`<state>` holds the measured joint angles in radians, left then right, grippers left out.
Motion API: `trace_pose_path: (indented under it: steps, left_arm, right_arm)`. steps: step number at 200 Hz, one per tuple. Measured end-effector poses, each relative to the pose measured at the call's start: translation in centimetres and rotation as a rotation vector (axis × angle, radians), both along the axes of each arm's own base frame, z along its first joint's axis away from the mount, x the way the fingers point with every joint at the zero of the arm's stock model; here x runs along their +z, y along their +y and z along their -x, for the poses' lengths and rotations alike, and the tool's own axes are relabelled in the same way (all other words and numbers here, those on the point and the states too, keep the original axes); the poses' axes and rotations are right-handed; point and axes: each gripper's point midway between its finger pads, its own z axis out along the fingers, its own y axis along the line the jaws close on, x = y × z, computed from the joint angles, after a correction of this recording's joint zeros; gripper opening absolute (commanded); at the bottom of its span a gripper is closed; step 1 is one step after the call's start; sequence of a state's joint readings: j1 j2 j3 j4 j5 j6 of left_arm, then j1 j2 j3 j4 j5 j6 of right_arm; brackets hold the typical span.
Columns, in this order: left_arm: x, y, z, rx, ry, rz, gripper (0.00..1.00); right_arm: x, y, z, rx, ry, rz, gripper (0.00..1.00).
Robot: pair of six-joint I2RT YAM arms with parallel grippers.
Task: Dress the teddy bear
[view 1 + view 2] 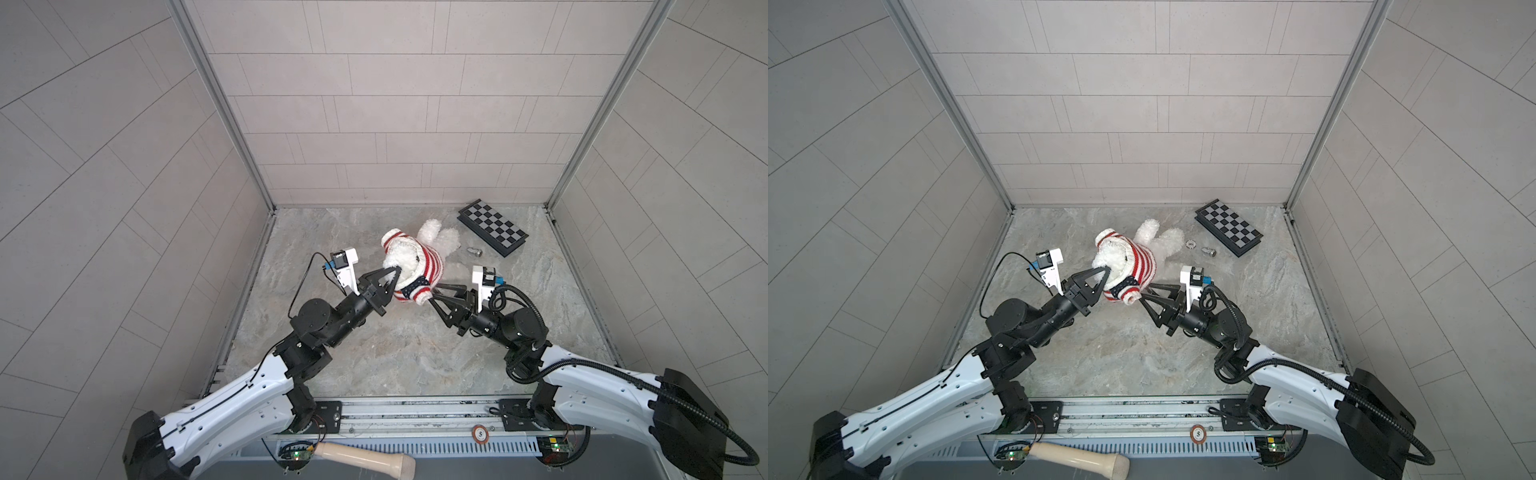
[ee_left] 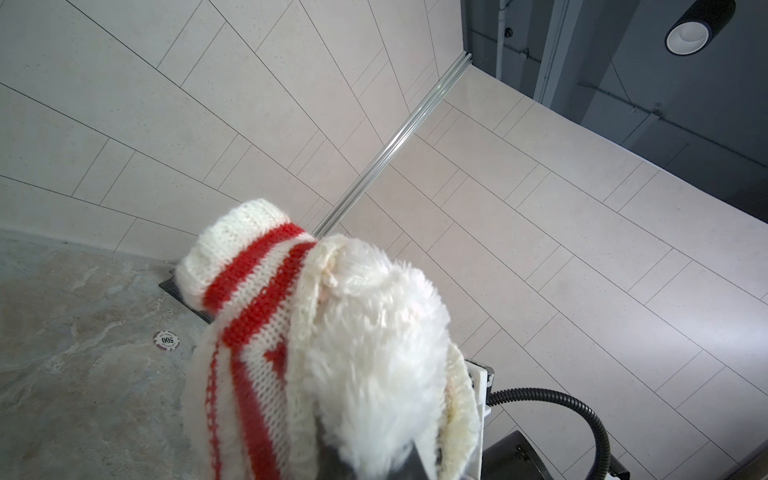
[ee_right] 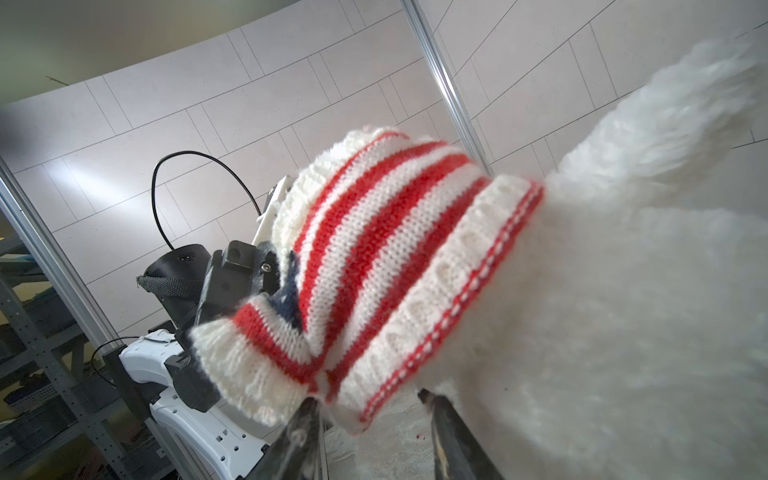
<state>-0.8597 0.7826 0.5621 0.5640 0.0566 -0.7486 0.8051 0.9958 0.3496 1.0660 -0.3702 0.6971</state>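
White plush and red-striped knit fill both wrist views. From my station I see the teddy bear (image 1: pixel 405 258) (image 1: pixel 1115 255) toward the back of the marble table (image 1: pixel 374 357), stretched between the 2 hands. Its legs point at the back wall and its fluffy top end points toward the left arm. The sweater (image 1: pixel 430 262) (image 1: pixel 1142 259) is over its torso, with the hem around the waist. 1 sleeve sticks up on the far side and the other droops toward the right arm. I cannot tell whether the bear rests on the table or hangs clear of it.

The left hand (image 1: pixel 395 276) (image 1: pixel 1105 276) is clamped tight on the bear's white fur where it comes out of the knit collar — in the left wrist view the fur runs down between the dark fingers (image 2: pixel 334 465).

The right hand (image 1: pixel 434 293) (image 1: pixel 1144 291) sits at the drooping sleeve's cuff with its jaws apart. In the right wrist view, 1 of its fingers (image 3: pixel 305 432) touches the knit where sleeve meets hem, while the other stands clear — nothing pinched that I can see.

A chessboard (image 1: pixel 492 228) (image 1: pixel 1229 228) lies near the back right corner. A small metal piece (image 1: pixel 473 251) (image 1: pixel 1209 251) and a poker chip (image 1: pixel 1191 244) lie between it and the bear's legs.
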Motion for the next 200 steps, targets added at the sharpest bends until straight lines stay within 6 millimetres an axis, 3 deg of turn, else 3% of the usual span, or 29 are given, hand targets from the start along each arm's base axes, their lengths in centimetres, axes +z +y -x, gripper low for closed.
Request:
trace_pose_path:
  steps: [99, 154, 171, 200]
  left_arm:
    - [-0.5, -0.6, -0.1, -0.019, 0.014, 0.005, 0.00]
    - [-0.5, -0.5, -0.1, -0.018, 0.017, 0.006, 0.00]
    - [-0.4, -0.5, -0.1, -0.019, 0.016, 0.008, 0.00]
    - [-0.6, -0.4, -0.1, -0.023, 0.036, 0.014, 0.00]
  right_arm:
    - [0.5, 1.5, 0.2, 0.054, -0.019, -0.050, 0.40]
    - [0.8, 1.6, 0.5, 0.064, -0.035, -0.064, 0.04]
    - [-0.3, 1.4, 0.3, 0.032, -0.034, -0.024, 0.00]
    - [-4.2, 0.8, -0.2, -0.039, -0.006, 0.131, 0.00]
